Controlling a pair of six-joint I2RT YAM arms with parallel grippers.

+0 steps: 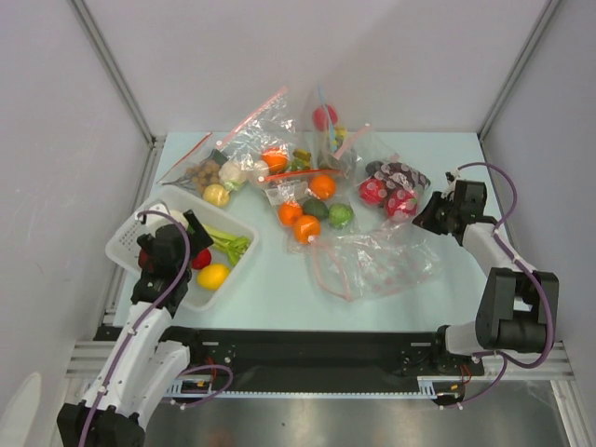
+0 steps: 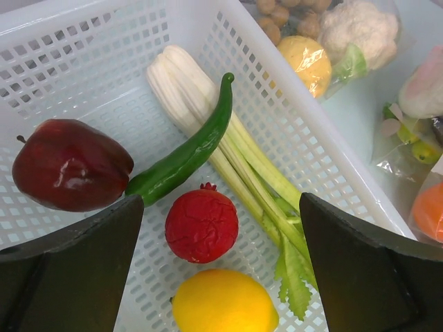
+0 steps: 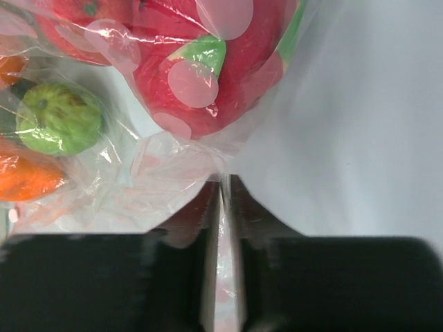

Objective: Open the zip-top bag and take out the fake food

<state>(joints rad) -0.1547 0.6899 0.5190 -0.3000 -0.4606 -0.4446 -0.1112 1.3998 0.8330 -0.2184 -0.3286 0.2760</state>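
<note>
Left arm: white links, black joints, rises from near-left base, forearm angled forward. Black two-finger left gripper points more forward than down, jaws spread wide, nothing between the fingers.

Right arm: black elbow folded near base, white forearm runs forward and inward, low over table. Black right gripper faces inward, jaws almost together, only narrow slit left; thin fold of clear crinkly plastic zip-top bag pinched in slit.
</note>
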